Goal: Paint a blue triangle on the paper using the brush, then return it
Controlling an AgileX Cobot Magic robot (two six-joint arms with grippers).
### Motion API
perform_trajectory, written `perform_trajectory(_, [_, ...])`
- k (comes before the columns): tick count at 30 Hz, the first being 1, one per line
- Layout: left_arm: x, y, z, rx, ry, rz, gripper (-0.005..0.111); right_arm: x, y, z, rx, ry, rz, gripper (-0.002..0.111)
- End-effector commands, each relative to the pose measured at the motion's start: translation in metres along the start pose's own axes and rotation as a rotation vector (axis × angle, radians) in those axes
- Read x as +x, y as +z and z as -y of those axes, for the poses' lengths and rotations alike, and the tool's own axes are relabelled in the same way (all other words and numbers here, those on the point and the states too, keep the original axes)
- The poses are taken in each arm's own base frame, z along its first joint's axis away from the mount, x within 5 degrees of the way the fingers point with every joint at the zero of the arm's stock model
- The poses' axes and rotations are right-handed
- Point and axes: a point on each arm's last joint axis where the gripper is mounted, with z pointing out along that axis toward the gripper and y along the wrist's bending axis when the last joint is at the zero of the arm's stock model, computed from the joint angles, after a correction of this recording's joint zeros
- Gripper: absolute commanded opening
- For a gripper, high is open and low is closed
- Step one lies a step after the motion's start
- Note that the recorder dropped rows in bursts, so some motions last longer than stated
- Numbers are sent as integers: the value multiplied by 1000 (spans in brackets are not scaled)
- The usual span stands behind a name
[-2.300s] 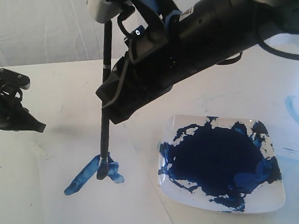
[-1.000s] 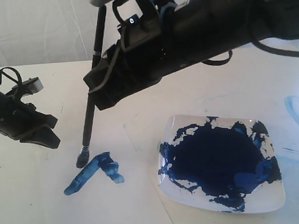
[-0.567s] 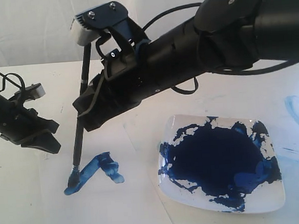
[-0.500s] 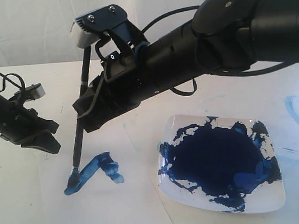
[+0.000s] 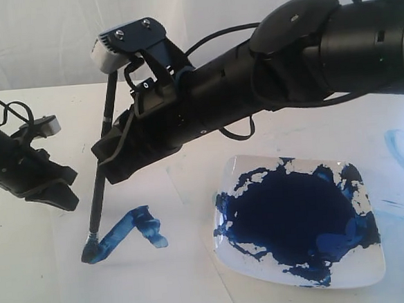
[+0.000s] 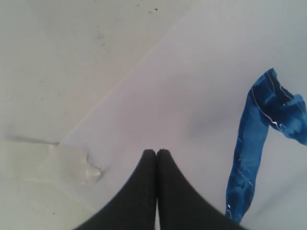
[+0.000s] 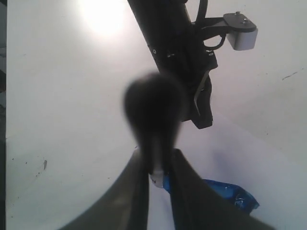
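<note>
The brush (image 5: 99,181) stands steeply, my right gripper (image 5: 108,170) shut on its black handle (image 7: 154,112). Its wet tip (image 5: 91,251) touches the lower left end of the blue triangle's strokes (image 5: 128,229), which form a long diagonal bar and a short one meeting at the top. They lie on the white paper (image 5: 162,282). My left gripper (image 5: 65,200) is shut on nothing, its tips (image 6: 157,152) low over the paper (image 6: 201,86) near a corner, left of the strokes (image 6: 254,143).
A white square plate (image 5: 368,273) holding a dark navy paint pool (image 5: 290,218) sits right of the paper. A pale blue smear (image 5: 403,150) marks the table at far right. A scrap of tape (image 6: 84,168) lies by the paper's corner.
The brush left the top of the strokes, swung left and came down on the long stroke. Its tip has since slid down-left to that stroke's end. The left gripper moved in towards the paper.
</note>
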Motion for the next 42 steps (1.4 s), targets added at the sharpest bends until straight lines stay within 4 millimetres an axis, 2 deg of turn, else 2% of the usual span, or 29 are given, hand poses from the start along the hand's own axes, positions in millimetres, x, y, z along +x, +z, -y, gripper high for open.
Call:
perform_trajectory(1, [3, 0, -1, 12, -1, -18, 0, 1, 0, -1, -8, -13, -1, 0])
perform_trajectory(11, [5, 0, 1, 30, -2, -38, 0, 1, 0, 0, 0, -20, -2, 0])
perform_trajectory(25, [16, 20, -8, 29, -34, -96, 0, 1, 0, 0, 2, -30, -9, 0])
perform_trajectory(32, [16, 21, -9, 27, -31, -103, 0, 2, 0, 0, 2, -36, -15, 0])
perform_trajectory(36, [17, 21, -9, 31, -31, -108, 0, 8, 8, 4, -3, -32, -42, 0])
perform_trajectory(42, [17, 21, -9, 31, -33, -107, 0, 15, 7, 7, 28, -53, -114, 0])
